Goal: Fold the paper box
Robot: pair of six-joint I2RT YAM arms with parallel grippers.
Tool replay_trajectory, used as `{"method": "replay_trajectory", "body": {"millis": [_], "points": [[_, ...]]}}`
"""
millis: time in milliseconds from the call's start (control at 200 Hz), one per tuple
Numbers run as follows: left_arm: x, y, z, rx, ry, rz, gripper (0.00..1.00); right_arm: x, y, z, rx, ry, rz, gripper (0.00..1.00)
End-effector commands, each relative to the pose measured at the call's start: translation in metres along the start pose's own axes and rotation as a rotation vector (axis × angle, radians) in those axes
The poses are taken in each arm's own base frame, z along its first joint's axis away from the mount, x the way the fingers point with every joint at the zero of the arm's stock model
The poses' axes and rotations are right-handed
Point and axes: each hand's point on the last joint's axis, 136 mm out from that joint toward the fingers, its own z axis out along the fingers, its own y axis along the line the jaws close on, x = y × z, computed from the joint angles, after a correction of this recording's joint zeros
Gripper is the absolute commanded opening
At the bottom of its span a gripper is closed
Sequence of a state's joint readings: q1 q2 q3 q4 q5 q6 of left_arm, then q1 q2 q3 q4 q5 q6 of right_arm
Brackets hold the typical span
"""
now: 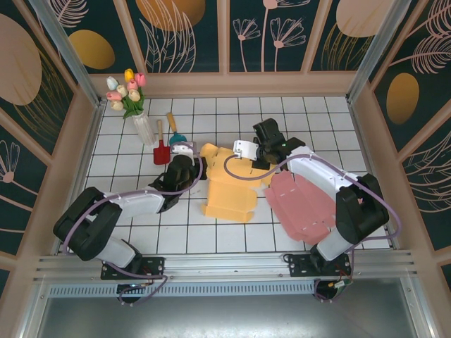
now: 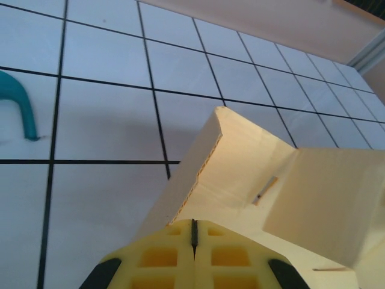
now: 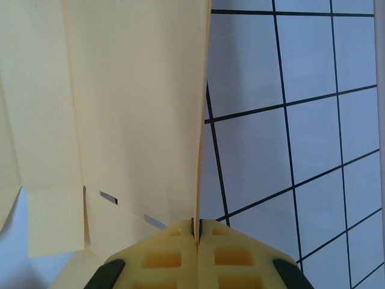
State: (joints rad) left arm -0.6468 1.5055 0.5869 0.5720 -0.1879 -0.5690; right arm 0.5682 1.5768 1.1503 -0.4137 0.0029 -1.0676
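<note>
Both claws are working at the yellow paper box (image 1: 229, 191) in the middle of the tiled table (image 1: 232, 113).

The right gripper (image 3: 197, 232) is pinching fully closed on a thin raised panel of the box, whose edge is running straight into the seam between its yellow fingers (image 3: 225, 256). The left gripper (image 2: 194, 232) is also sitting with its jaws pressed together, its tips right up against an upturned corrugated flap on the box's left side; I cannot tell whether it is actually gripping it. A flat pink cardboard sheet (image 1: 303, 201) is lying just to the right of the box.
</note>
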Motion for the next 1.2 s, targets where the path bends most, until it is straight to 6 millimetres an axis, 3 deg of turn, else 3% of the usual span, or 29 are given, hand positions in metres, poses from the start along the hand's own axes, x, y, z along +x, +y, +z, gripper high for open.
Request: {"method": "replay_trajectory", "body": {"millis": [0,115,295,626,751,956,1196], "points": [[0.009,0.023,0.004,-0.099,0.002,0.008,0.0,-0.002,0.005,0.003,-0.013,-0.009,-0.014,0.0],[0.02,0.036,0.008,-0.153,0.021,0.012,0.0,-0.004,0.006,0.002,-0.013,-0.014,-0.014,0.0],[0.035,0.033,0.014,-0.119,0.071,0.022,0.0,-0.005,0.003,0.001,-0.006,-0.018,-0.003,0.0],[0.039,-0.014,0.023,0.112,0.135,-0.018,0.0,-0.005,0.001,0.011,0.074,-0.017,-0.039,0.0],[0.034,-0.021,0.019,0.146,0.125,-0.034,0.0,-0.004,0.004,0.014,0.118,0.013,-0.099,0.0],[0.014,0.007,-0.009,0.015,0.02,0.0,0.0,-0.004,0.005,0.011,0.23,0.05,-0.224,0.0],[-0.003,0.042,-0.075,-0.047,-0.169,-0.021,0.0,-0.028,-0.006,-0.012,0.479,-0.026,-0.369,0.0]]}}
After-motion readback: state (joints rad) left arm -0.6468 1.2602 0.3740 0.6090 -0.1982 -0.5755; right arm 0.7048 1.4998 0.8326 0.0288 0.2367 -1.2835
